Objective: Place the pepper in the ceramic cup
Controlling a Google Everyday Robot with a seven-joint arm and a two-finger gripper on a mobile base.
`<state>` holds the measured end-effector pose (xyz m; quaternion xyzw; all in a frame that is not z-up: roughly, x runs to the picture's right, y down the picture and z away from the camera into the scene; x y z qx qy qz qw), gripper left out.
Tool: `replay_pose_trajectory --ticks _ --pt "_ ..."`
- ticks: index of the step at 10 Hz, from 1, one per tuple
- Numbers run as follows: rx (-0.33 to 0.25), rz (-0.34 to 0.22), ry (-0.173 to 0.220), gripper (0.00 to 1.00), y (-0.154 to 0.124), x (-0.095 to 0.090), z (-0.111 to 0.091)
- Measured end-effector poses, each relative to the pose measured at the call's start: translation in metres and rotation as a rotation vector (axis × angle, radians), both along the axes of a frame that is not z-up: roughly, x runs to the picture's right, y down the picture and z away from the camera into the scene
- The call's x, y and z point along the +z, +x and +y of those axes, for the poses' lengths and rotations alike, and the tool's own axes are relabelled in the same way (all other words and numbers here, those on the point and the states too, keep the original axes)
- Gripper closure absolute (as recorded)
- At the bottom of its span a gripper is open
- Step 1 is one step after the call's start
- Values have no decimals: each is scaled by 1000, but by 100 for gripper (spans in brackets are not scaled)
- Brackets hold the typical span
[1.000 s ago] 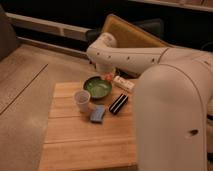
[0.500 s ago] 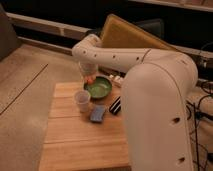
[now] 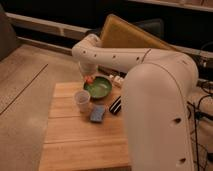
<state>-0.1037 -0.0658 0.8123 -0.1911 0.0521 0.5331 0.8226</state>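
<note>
Pepper (image 3: 89, 79), small and orange-red, is pinched in the closed gripper (image 3: 87, 75) just left of the frame's centre, over the left rim of the green bowl (image 3: 101, 90). Below it the white cup (image 3: 81, 100) stands on the wooden table (image 3: 75, 142), with a blue sponge (image 3: 97, 113) and a striped block (image 3: 116, 105) to its right.

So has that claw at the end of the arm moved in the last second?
Yes. The gripper, shut on the pepper, has shifted left: from above the green bowl to its left rim, nearer the white cup.
</note>
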Motion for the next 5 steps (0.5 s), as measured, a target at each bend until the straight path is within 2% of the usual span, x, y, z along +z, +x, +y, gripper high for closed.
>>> replay_pose_trajectory --ticks 2,5 --pt "-21 -50 -13 82 -24 -3 9" --pt "-41 -78 -77 82 -37 -2 36"
